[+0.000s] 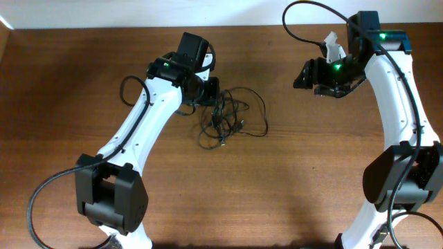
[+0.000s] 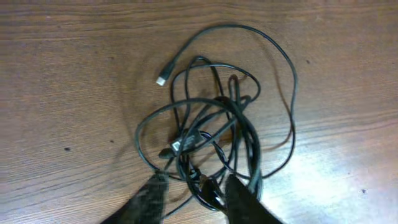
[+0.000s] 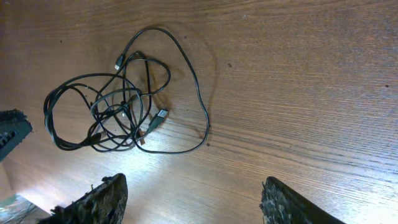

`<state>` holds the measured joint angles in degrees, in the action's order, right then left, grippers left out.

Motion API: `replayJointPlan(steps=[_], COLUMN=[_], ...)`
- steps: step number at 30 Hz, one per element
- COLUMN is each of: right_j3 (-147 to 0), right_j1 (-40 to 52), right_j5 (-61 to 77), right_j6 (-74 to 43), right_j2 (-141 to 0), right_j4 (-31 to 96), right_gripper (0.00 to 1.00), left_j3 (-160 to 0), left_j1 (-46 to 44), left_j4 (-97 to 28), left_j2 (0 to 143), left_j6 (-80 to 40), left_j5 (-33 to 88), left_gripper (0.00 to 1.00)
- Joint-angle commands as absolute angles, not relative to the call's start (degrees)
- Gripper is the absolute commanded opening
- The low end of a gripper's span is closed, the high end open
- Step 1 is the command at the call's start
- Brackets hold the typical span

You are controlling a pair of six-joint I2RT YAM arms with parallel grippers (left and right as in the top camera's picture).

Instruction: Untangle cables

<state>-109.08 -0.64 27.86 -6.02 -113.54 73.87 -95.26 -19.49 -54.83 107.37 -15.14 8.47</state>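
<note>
Cables first: they're one black knot sitting mid-table, with one big loop flopped out on the side toward your right arm and the rest piled up tight.

Your left gripper is up over the knot. From its wrist cam the fingers are partway apart, hovering above the strands, and nothing looks pinched yet.

Your right gripper is up and well away from the pile, fingers spread wide with nothing in them.

So I'd say you're at the first grab. The left pins a bundle, then the right needs something to pull.

My pick is the big outer loop, since it lies clear of the mess. Failing that, go for the silvery plug tip poking out on its own. Pull slow, or the knot could cinch.
</note>
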Motion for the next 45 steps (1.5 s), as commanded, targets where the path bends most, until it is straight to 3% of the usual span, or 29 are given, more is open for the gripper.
replayJointPlan(steps=[1,4,13,17,28,33,37,42,45], right_j3=[-109.93,-109.93,-109.93,-109.93,-109.93,-109.93,-109.93,-109.93,-109.93], right_j1=[-0.32,-0.32,-0.32,-0.32,-0.32,-0.32,-0.32,-0.32,-0.32], right_j5=[27.33,27.33,27.33,27.33,26.89,26.92,26.89,26.89,26.89], right_j6=[-5.76,-5.76,-5.76,-5.76,-5.76,-5.78,-5.76,-5.76,-5.76], right_j2=[-112.01,-112.01,-112.01,-112.01,-112.01,-112.01,-112.01,-112.01,-112.01], right_j4=[73.73,73.78,73.82,73.78,74.41,74.46,74.83,74.85,74.83], right_gripper=[0.70,0.70,0.70,0.70,0.70,0.70,0.71,0.71,0.71], left_j3=[-96.03,-96.03,-96.03,-96.03,-95.59,-95.59,-95.59,-95.57,-95.57], left_j1=[-19.33,-19.33,-19.40,-20.51,-22.13,-22.13,-22.13,-22.13,-22.13], left_j4=[-54.96,-55.00,-56.40,-55.75,-58.22,-63.55,-60.60,-60.10,-59.13], left_j2=[107.90,107.90,107.92,108.12,111.50,111.98,113.60,117.38,117.43], left_j6=[-15.59,-15.62,-13.13,-6.22,10.85,19.49,20.32,20.29,20.29], left_j5=[6.13,6.22,8.23,14.28,13.72,14.92,14.83,14.90,15.92], left_gripper=[0.43,0.45,0.36,0.37,0.39,0.33,0.34,0.22,0.10])
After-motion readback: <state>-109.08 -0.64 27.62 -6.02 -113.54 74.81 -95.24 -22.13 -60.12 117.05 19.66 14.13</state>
